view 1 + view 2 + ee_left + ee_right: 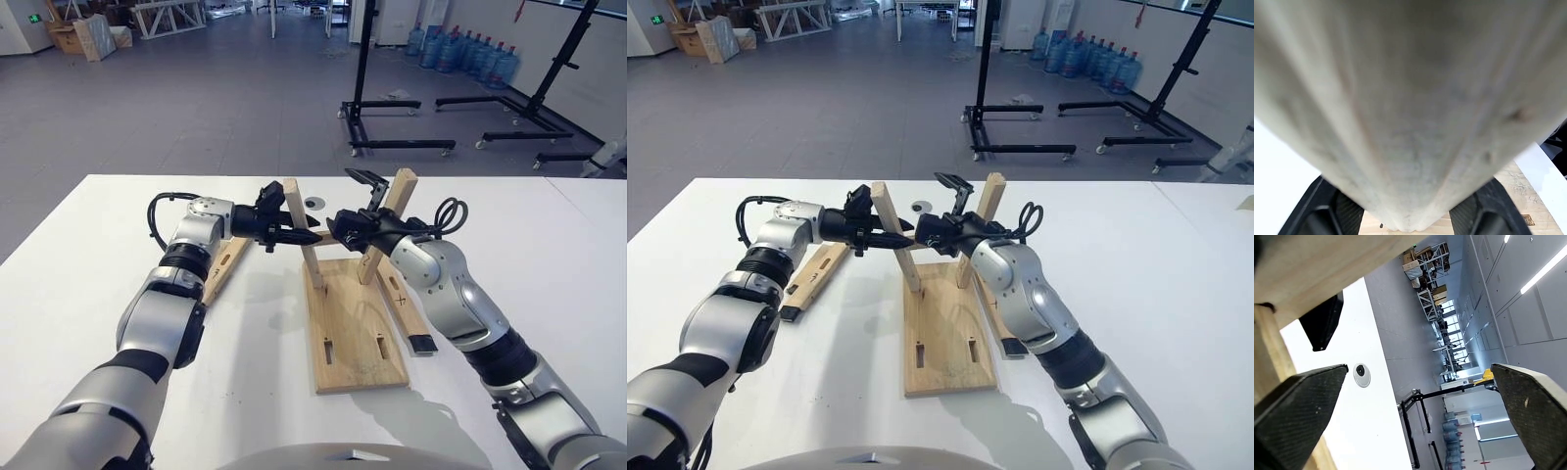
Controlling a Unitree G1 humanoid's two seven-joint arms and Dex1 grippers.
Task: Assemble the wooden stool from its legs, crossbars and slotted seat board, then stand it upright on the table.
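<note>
The slotted seat board (355, 333) lies flat on the white table (88, 255). Two wooden legs stand in it: the left leg (300, 230) and the right leg (390, 220), each leaning outward. A short crossbar (328, 238) seems to run between them. My left gripper (290, 235) is shut on the left leg, whose wood (1410, 98) sits between the black fingers (1334, 208). My right gripper (357, 202) stands open beside the right leg, its fingers (1528, 406) spread wide with wood (1317, 264) next to them.
A loose leg (227, 262) lies on the table left of the board, and another piece with a black end (409, 311) lies along its right side. A small round fitting (313, 203) sits in the tabletop behind. Black wheeled stands (402, 108) are on the floor beyond.
</note>
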